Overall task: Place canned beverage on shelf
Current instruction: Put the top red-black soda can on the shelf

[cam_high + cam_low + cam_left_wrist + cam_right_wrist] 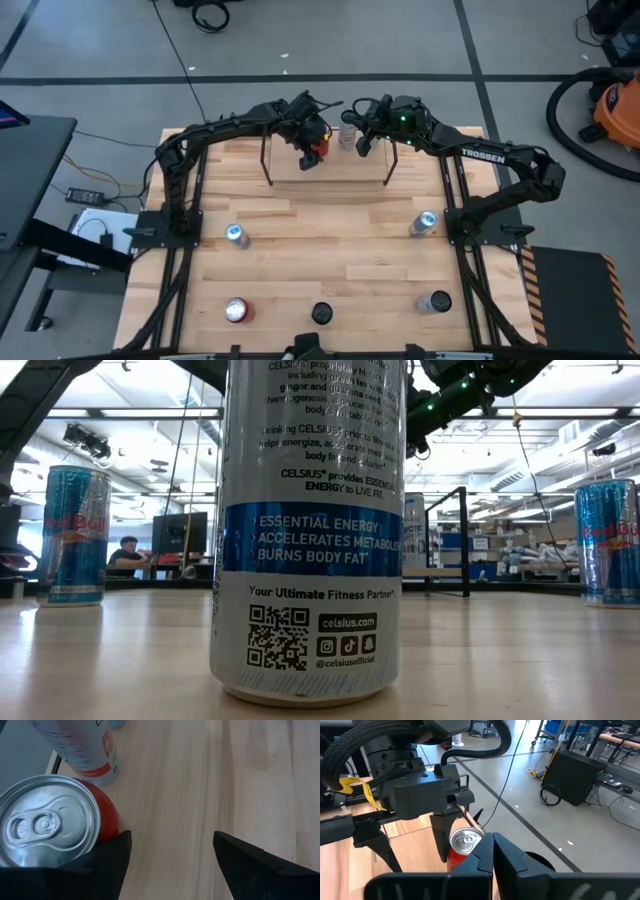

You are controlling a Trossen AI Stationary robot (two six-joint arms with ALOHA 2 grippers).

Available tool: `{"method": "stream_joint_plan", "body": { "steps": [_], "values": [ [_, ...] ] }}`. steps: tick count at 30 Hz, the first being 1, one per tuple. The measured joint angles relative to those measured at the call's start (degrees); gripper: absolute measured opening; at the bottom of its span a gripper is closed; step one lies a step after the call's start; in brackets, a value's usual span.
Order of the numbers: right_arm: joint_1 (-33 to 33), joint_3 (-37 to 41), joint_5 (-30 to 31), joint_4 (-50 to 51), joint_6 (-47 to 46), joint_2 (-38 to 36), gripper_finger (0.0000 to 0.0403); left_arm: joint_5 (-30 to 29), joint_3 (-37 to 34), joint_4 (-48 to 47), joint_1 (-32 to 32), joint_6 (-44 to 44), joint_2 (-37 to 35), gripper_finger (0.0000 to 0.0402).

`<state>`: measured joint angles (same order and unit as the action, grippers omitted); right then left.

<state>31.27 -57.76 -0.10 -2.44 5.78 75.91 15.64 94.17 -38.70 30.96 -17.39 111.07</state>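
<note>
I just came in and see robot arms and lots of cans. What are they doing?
The left gripper hangs over the low light-wood shelf, its fingers open beside a red drink can standing there. A white can already stands beside it. The right gripper waits shut nearby. More cans stand on the wooden table.

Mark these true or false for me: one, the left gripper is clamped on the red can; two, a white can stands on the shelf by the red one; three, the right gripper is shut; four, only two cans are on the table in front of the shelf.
1. False. The left gripper is open with bare wood between its fingers; the red can stands beside one finger.
2. True. The white can stands on the shelf close to the red one.
3. True. The right gripper is shut, empty.
4. False. Five cans stand on the table.
</note>
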Motion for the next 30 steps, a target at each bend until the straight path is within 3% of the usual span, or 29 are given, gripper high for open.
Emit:
{"method": "stream_joint_plan", "body": {
  "steps": [30],
  "values": [
    [0.0,0.0,0.0,0.0,-0.2,0.0,0.001,-0.5,0.0,1.1,0.6,1.8,0.0,0.0291]
  ]
}}
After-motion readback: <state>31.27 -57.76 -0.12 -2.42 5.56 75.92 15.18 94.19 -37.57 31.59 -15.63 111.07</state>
